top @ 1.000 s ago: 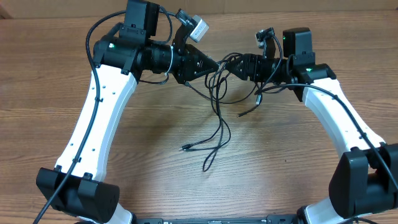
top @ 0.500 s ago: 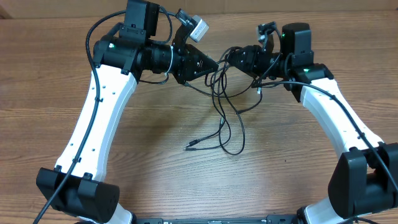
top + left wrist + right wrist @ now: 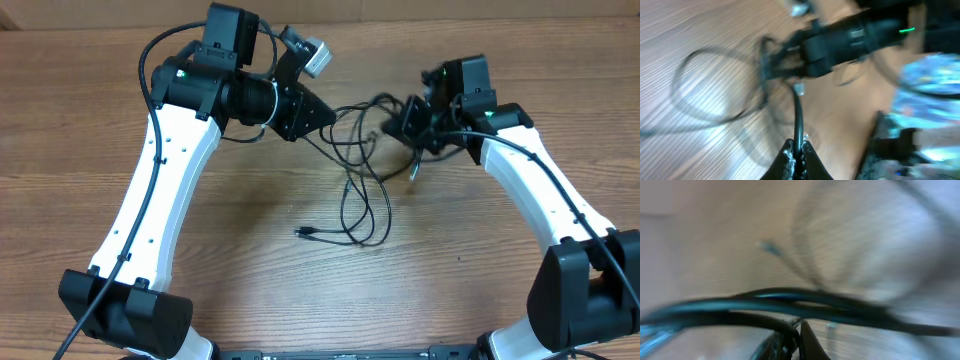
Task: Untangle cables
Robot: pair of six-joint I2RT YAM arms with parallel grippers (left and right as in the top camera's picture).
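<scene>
Left hand (image 3: 331, 113) is pinching one strand of the cables (image 3: 388, 212), jaws closed tight on it. Right hand (image 3: 398, 122) is also clamping shut on a strand, though the right wrist view is blurring. The cables are stretching between both hands near the far edge of the surface (image 3: 200, 250). Loops are trailing toward the centre, with the plug end (image 3: 303, 233) lying flat. Versus a second ago, the right hand has closed, the hands are sitting further apart, and the lower loop has shifted right.
</scene>
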